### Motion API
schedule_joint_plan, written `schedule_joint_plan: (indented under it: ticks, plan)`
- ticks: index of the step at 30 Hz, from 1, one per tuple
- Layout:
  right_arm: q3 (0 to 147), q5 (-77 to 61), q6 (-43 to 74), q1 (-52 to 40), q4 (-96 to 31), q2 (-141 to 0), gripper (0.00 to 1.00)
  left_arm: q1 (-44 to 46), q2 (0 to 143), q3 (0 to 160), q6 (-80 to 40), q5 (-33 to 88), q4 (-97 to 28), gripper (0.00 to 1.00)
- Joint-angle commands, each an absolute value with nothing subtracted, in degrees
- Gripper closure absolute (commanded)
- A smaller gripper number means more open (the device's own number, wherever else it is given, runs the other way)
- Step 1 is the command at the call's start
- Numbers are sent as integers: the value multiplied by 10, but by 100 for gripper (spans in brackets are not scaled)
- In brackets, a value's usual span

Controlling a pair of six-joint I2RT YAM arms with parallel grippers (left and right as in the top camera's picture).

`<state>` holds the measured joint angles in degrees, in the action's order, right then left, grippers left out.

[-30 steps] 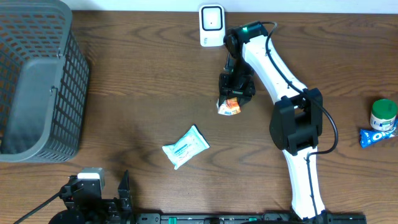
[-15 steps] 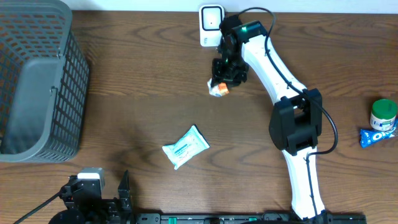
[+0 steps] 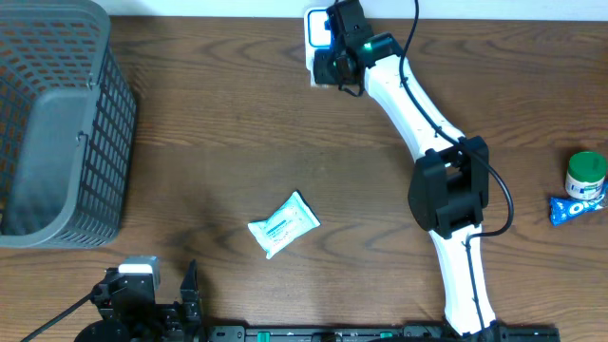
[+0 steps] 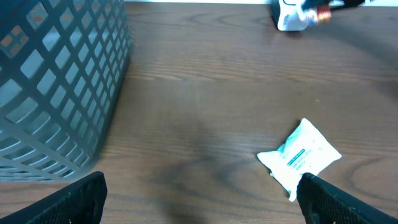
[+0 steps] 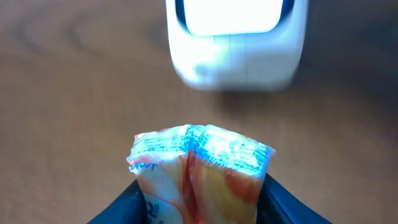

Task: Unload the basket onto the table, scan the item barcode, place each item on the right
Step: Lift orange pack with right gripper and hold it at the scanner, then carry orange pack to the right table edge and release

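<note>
The item, a small orange-and-white snack packet (image 5: pixel 200 171), is pinched between the black fingers of my right gripper (image 5: pixel 199 200), which is shut on it. The packet's crimped top edge points at the white barcode scanner (image 5: pixel 235 38) just ahead and is lit bluish. In the overhead view the right gripper (image 3: pixel 332 63) sits at the far table edge, covering part of the scanner (image 3: pixel 316 27) and hiding the packet. My left gripper (image 4: pixel 200 200) rests open at the near left with nothing between its fingers.
A white wipes pouch (image 3: pixel 283 224) lies on the table's middle front. A grey mesh basket (image 3: pixel 57 123) fills the far left. A green-lidded jar (image 3: pixel 586 174) and a blue snack pack (image 3: pixel 577 208) sit at the right edge.
The right gripper has lifted the packet off the table's middle and carried it back and left, up to the scanner. The left arm has not moved.
</note>
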<state>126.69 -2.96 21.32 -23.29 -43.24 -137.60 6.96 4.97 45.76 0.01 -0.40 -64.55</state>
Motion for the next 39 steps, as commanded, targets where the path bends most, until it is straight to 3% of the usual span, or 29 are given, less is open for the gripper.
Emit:
schedule_joint_plan:
  ticks: [1,3,7,17,32,39]
  plan:
    - [1277,88,209,-244,-347,-1358,51,72,47,459,4,-11,-647,2]
    - [1277,148,205,-245,-279,-1361,44,72,47,459,4,-11,-647,2]
    - [1277,186,189,-243,-176,-1391,40,72,47,459,4,-11,-647,2]
    - [1277,186,143,-248,-22,-1492,47,72,47,459,4,-11,-647,2]
    - [1277,206,76,-251,-30,-1454,51,72,47,459,4,-11,-647,2]
    - [1277,226,76,-234,-214,-1327,51,72,47,459,4,-11,-647,2]
